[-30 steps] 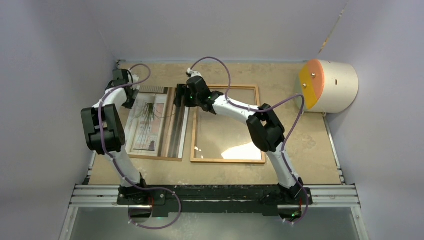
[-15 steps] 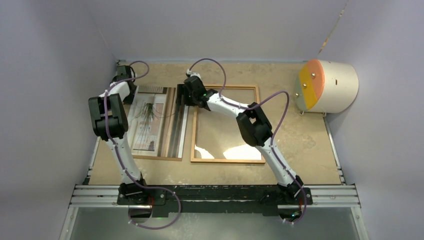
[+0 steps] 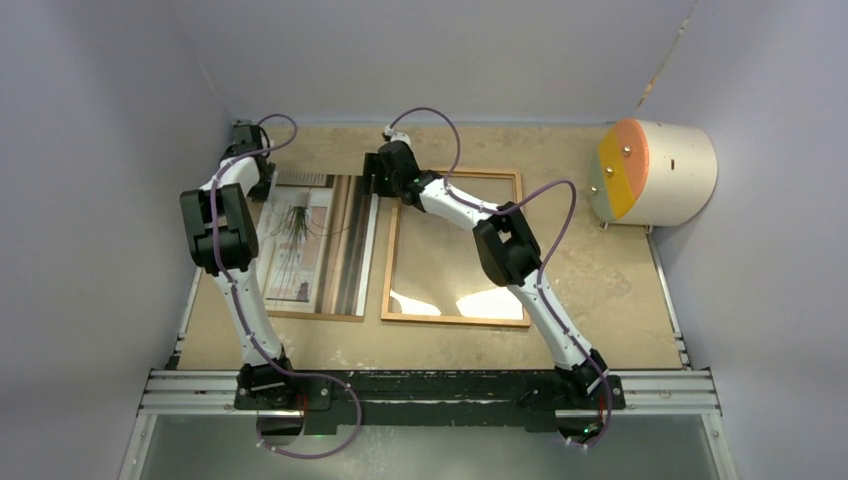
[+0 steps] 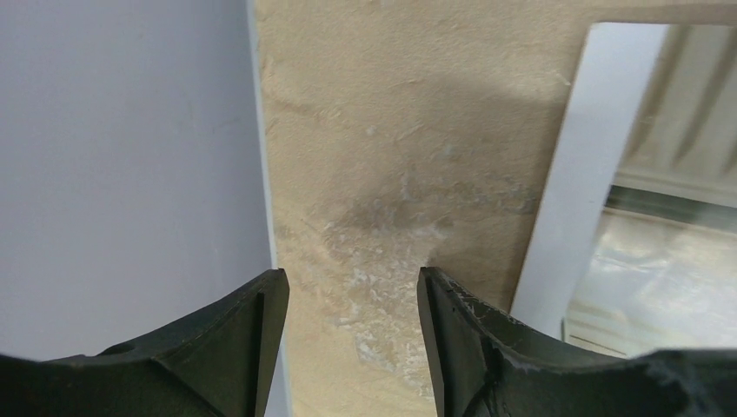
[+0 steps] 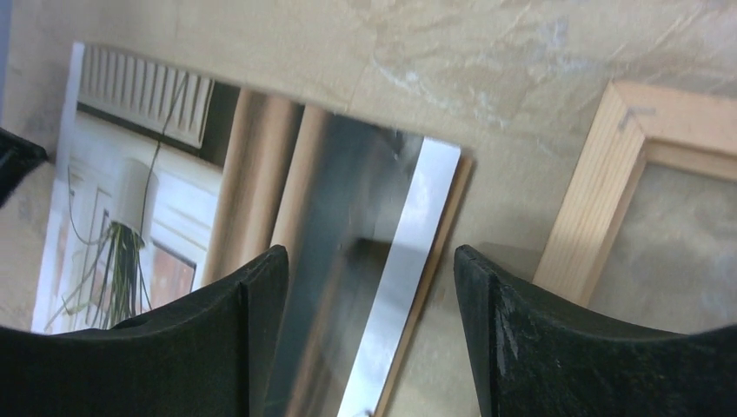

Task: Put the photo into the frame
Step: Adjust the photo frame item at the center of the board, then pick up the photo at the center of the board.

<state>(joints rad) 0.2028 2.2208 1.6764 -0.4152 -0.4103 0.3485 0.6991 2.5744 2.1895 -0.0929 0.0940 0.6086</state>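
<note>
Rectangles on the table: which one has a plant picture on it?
The photo, on the left, shows a spiky plant. The wooden frame beside it has no picture.

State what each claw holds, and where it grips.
Nothing. The left claw and right claw both hang open and empty near the photo.

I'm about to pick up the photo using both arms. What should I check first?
1. Left gripper open, empty: ok.
2. Right gripper open, empty: ok.
3. Photo flat, picture up, left of the frame: ok.
4. Left gripper over the photo's edge: not ok, it is over bare table beside it.
5. Right gripper over the photo's far right corner: ok.
6. Frame opening clear: cannot tell, glare inside.
</note>
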